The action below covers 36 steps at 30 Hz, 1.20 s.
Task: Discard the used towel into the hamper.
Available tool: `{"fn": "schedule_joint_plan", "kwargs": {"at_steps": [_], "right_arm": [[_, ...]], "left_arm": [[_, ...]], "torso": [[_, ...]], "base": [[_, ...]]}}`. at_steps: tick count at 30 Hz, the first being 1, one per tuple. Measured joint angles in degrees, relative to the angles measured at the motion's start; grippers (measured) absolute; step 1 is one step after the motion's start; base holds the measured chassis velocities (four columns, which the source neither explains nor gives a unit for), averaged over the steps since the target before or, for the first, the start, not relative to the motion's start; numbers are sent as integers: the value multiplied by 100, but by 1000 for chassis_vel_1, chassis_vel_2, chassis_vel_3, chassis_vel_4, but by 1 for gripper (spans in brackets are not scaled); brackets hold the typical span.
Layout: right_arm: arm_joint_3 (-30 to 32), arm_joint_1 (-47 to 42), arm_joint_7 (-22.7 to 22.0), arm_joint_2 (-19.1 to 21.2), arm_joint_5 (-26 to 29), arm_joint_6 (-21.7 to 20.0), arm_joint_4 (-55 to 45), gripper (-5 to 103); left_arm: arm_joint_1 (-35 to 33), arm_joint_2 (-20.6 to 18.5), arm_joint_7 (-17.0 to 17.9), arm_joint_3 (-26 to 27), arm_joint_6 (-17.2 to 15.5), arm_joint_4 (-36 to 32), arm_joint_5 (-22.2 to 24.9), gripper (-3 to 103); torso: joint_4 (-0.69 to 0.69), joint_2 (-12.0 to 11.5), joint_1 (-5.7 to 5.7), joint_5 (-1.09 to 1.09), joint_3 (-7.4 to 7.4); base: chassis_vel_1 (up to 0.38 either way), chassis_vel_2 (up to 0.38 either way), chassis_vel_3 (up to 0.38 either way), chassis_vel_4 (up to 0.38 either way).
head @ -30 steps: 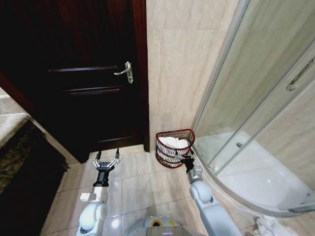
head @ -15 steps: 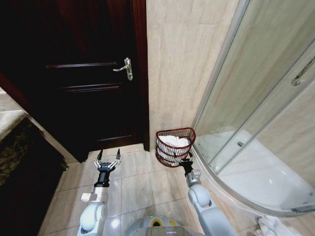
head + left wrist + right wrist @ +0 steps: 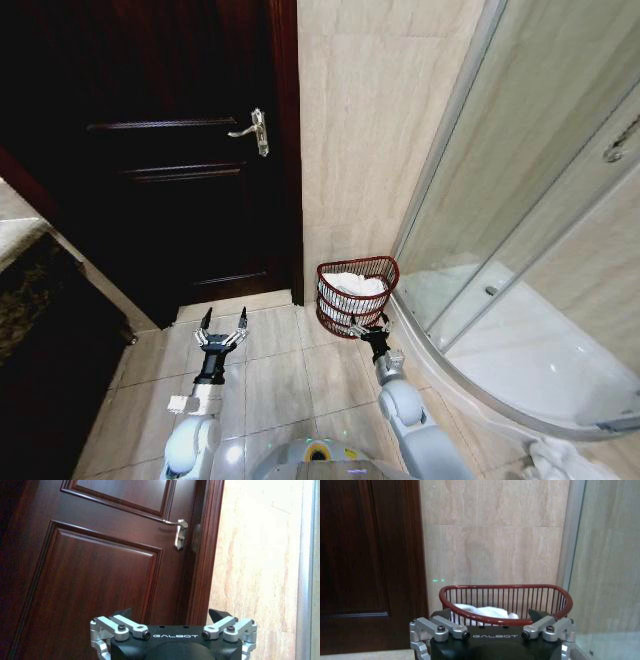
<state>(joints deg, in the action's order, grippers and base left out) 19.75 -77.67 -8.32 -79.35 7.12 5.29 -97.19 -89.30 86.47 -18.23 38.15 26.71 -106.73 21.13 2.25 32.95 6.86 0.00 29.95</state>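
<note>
Bathroom corner, contents in descending order of bulk. Shower enclosure (image 3: 520,250): curved glass wall and white tray, filling the robot's right side. Door (image 3: 170,150): dark brown panelled wood, shut, with a silver lever handle (image 3: 252,130); it stands to the left of a beige tiled wall (image 3: 370,130). Floor (image 3: 280,380): beige tiles, bare between the two arms. Hamper (image 3: 355,296): reddish-brown wire basket, upright on the floor in the corner, against the tiled wall and just beside the curved shower base; in the right wrist view its rim (image 3: 505,603) stands directly ahead of the gripper. Towel (image 3: 352,285): white, crumpled, lying inside the hamper below the rim. Right gripper (image 3: 368,327): empty, fingers spread apart, held low just in front of the hamper's near side, apart from the towel. Left gripper (image 3: 221,335): empty, fingers likewise spread, held out over the floor tiles facing the door, well apart from the hamper.
</note>
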Motion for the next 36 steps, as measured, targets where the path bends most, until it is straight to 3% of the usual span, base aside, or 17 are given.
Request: {"fn": "schedule_joint_plan", "kwargs": {"at_steps": [17, 36], "right_arm": [[127, -82, -64, 123, 27, 86, -56, 100], [174, -69, -91, 232, 149, 81, -110, 100]], "left_arm": [[23, -20, -229, 31, 228, 216, -41, 100], [104, 52, -252, -25, 213, 266, -244, 100]], "torso": [[0, -343, -145, 0, -198], [0, -653, -279, -1, -373]], "base": [[-26, -24, -21, -25], [-108, -111, -107, -106]]}}
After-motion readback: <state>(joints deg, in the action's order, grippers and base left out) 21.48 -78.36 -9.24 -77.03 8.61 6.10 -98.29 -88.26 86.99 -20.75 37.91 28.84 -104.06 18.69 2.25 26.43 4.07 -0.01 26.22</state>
